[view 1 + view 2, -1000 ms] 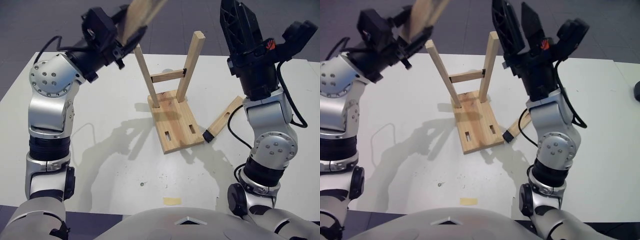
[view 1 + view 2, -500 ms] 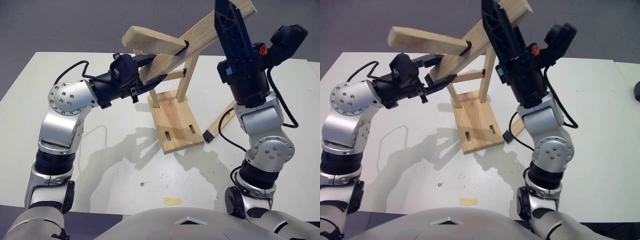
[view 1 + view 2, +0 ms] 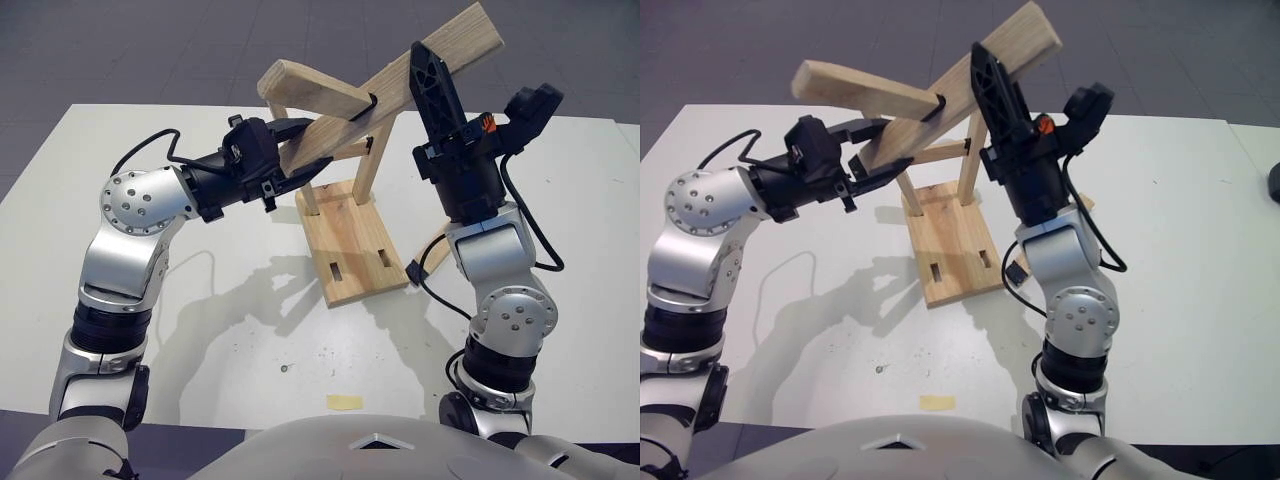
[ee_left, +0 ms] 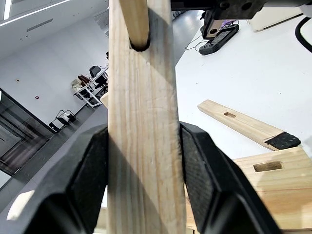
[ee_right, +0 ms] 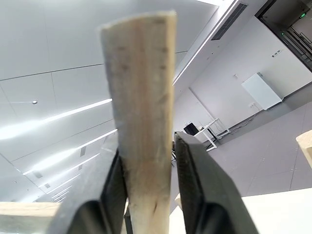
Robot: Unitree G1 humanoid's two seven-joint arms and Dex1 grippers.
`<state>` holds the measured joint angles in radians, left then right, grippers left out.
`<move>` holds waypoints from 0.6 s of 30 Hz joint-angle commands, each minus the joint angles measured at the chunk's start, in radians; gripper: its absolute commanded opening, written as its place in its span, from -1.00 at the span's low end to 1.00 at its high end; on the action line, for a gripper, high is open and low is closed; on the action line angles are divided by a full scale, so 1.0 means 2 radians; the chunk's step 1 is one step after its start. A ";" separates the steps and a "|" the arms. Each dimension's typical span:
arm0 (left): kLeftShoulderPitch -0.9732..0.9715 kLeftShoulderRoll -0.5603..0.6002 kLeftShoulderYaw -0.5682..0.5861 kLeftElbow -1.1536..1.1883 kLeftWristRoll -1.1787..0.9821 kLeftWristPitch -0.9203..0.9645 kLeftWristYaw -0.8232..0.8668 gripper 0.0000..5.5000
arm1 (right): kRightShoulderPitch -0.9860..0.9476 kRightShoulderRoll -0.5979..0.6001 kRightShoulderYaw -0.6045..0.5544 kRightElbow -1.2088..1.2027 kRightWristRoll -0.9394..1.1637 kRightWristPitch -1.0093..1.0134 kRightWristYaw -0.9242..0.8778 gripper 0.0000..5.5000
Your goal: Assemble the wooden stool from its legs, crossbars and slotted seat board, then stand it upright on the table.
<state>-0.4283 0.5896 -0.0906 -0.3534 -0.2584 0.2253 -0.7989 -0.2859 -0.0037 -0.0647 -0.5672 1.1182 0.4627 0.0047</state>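
White table carries the seat board, flat mid-table, with two standing legs and a crossbar plugged into its far end; the near slots are bare. The held leg hangs tilted above the board, a cross piece plugged into it. Left gripper is clamped low on it, right gripper clamped higher. A loose leg lies beside the board. Wood likely light, stiff, smooth; joint maybe loose, so best gripped on flat faces near it.
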 commanded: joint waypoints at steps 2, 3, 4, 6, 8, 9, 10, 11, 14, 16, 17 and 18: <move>0.005 0.005 -0.009 -0.002 0.000 0.009 -0.011 -0.12 | 0.008 0.001 0.004 0.001 -0.010 -0.009 0.009 -0.63; 0.007 0.004 -0.006 -0.005 -0.009 0.021 -0.009 -0.09 | 0.010 0.002 0.002 0.002 -0.015 -0.014 0.008 -0.63; 0.008 0.004 0.000 -0.008 -0.019 0.034 -0.008 -0.03 | 0.012 0.004 -0.003 0.004 -0.019 -0.020 0.006 -0.63; 0.009 0.005 0.013 -0.014 -0.036 0.059 -0.003 0.11 | 0.015 0.006 -0.014 0.007 -0.031 -0.031 -0.001 -0.63; 0.011 0.012 0.033 -0.020 -0.059 0.090 -0.001 0.19 | 0.021 0.005 -0.031 0.007 -0.040 -0.043 -0.013 -0.63; 0.014 0.017 0.045 -0.025 -0.074 0.108 -0.002 0.27 | 0.027 0.001 -0.041 0.005 -0.040 -0.045 -0.018 -0.63; 0.019 0.025 0.060 -0.031 -0.091 0.127 -0.004 0.32 | 0.041 -0.010 -0.056 0.000 -0.034 -0.041 -0.022 -0.63; 0.024 0.033 0.075 -0.034 -0.104 0.143 -0.004 0.37 | 0.060 -0.026 -0.070 -0.007 -0.026 -0.032 -0.024 -0.63; 0.022 0.030 0.128 -0.029 -0.137 0.186 0.034 0.57 | 0.132 -0.082 -0.114 -0.025 0.027 0.007 -0.012 -0.63; 0.013 0.003 0.168 -0.029 -0.157 0.211 0.095 0.69 | 0.163 -0.119 -0.137 -0.021 0.056 0.031 0.002 -0.63; 0.010 -0.013 0.183 -0.027 -0.161 0.217 0.126 0.76 | 0.170 -0.134 -0.141 -0.018 0.064 0.041 0.004 -0.63; 0.016 -0.028 0.191 -0.032 -0.157 0.220 0.157 0.81 | 0.170 -0.149 -0.143 -0.013 0.069 0.052 0.011 -0.63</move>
<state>-0.3907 0.5980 0.2373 -0.4087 -0.5648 0.6302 -0.6078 0.0432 -0.2351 -0.3321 -0.5912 1.2151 0.5187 0.0004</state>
